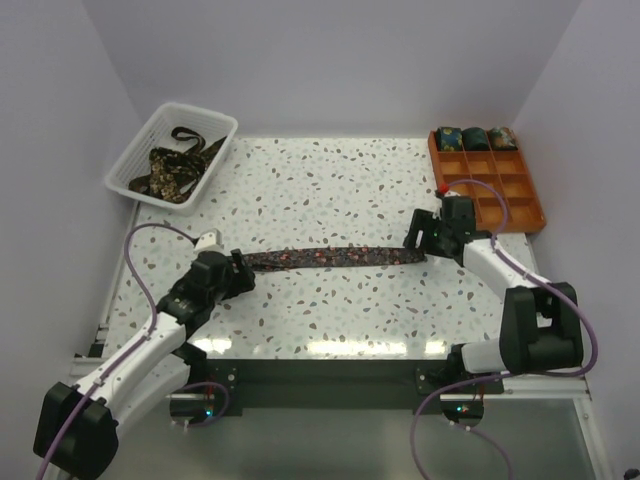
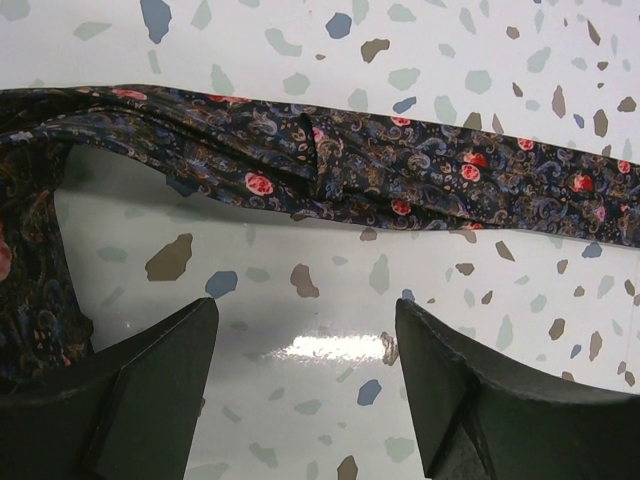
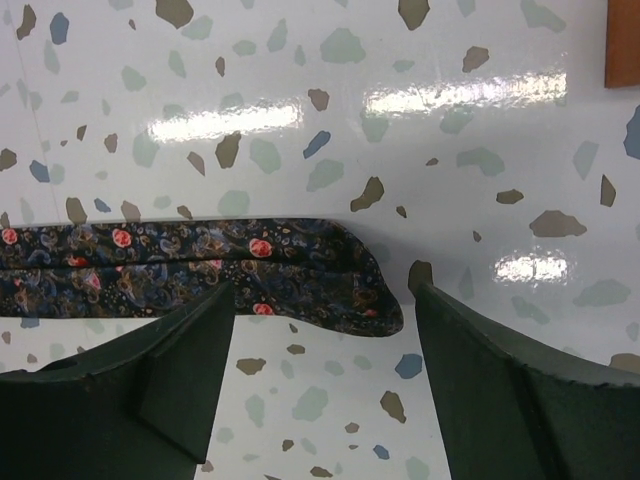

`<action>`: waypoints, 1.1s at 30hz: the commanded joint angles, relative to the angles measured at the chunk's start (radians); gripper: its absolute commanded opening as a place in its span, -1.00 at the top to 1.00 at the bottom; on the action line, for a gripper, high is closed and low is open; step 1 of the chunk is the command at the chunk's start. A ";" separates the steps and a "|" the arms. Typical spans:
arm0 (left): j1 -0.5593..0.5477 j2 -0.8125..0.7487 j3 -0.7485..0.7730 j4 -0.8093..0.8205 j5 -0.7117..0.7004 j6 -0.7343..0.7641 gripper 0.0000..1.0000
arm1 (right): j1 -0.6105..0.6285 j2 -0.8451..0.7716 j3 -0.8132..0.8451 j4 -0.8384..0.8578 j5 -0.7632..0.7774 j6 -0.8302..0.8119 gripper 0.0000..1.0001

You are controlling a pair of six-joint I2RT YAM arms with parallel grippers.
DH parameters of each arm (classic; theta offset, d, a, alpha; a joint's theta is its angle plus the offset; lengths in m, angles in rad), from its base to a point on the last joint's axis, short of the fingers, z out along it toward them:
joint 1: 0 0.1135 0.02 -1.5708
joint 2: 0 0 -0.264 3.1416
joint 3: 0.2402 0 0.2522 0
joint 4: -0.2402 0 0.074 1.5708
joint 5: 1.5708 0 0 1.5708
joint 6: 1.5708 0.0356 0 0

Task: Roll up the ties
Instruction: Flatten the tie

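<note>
Dark paisley fabric dotted with small red flowers runs across the middle of the terrazzo table (image 1: 330, 190). It is one tie (image 1: 330, 257), lying flat and stretched out from left to right between my two arms. My left gripper (image 1: 237, 268) sits low at the tie's left end with its fingers spread and nothing between them. On its wrist camera the tie (image 2: 400, 180) crosses just beyond the fingertips, and a fold of cloth drops down beside one finger; I cannot tell if it touches. My right gripper (image 1: 418, 240) is down at the other end, also spread wide, and the tie's rounded tip (image 3: 370, 295) lies on the table in the gap, unpinched. Three rolled ties (image 1: 475, 138) fill the far row of the orange tray (image 1: 520, 205) at the right rear. More loose ties (image 1: 175, 165) lie heaped in the white basket (image 1: 135, 160) at the left rear.
</note>
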 commanded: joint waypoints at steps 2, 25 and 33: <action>0.002 0.004 -0.031 0.070 -0.024 -0.031 -0.52 | -0.002 0.014 -0.035 0.056 -0.010 0.013 -0.48; 0.002 0.096 -0.107 0.228 -0.204 -0.085 0.04 | -0.004 0.087 0.043 0.006 0.033 0.002 0.86; 0.019 0.175 -0.080 0.306 -0.539 -0.168 -0.03 | -0.010 0.057 0.057 -0.045 0.061 0.022 0.99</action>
